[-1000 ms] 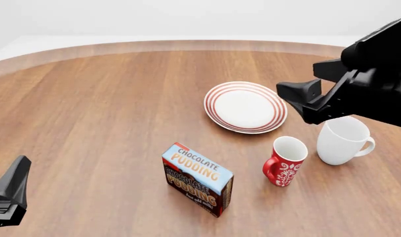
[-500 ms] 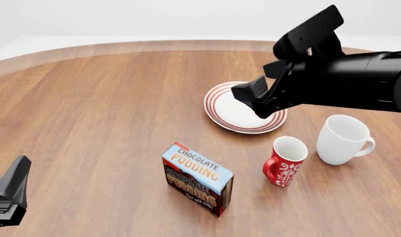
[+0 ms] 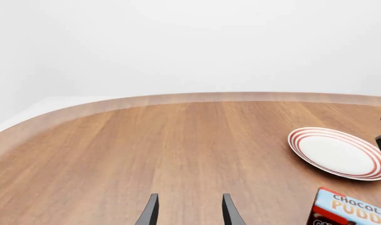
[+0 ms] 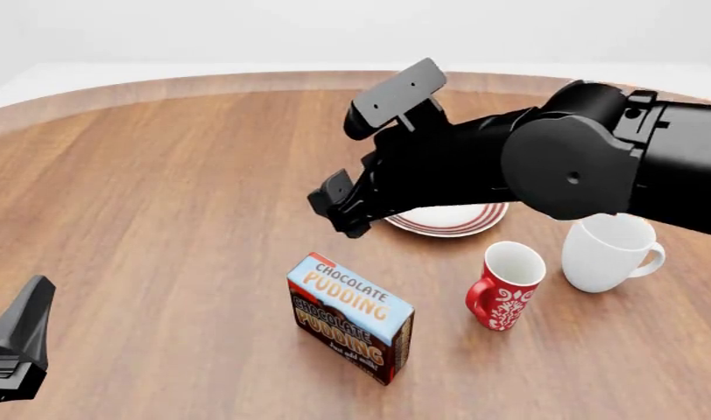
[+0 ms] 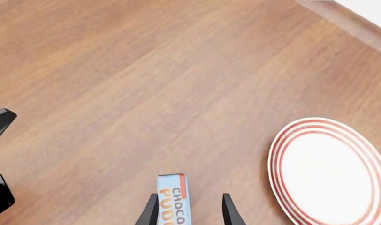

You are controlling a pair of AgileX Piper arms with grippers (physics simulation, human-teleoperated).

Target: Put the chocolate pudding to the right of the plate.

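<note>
**Right arm above pudding box, nothing grasped yet**

Nearest: left gripper (image 4: pixel 15 346) parked low at the table (image 4: pixel 157 192) edge, fingers (image 3: pixel 150 212) a narrow gap apart, holding nothing. Next, the chocolate pudding (image 4: pixel 351 317) stands on the table, well in front of and left of the plate (image 4: pixel 449 219); red mug (image 4: pixel 506 285) just to its right, white mug (image 4: pixel 607 248) beyond that. Right gripper (image 4: pixel 341 208) hovers above and behind the box, apart from it; the wrist view shows its fingers (image 5: pixel 223 212) spread and empty, the box end framed between them (jaws look only slightly wider than the carton). Farthest, plate mostly hidden by the right arm.

Risks, judged: the box sits angled, so a misaligned descent could land a finger on top and tip it. Carrying it rightwards, the red mug sits in the path and could get knocked. Space right of the plate is tight beside the white mug
</note>
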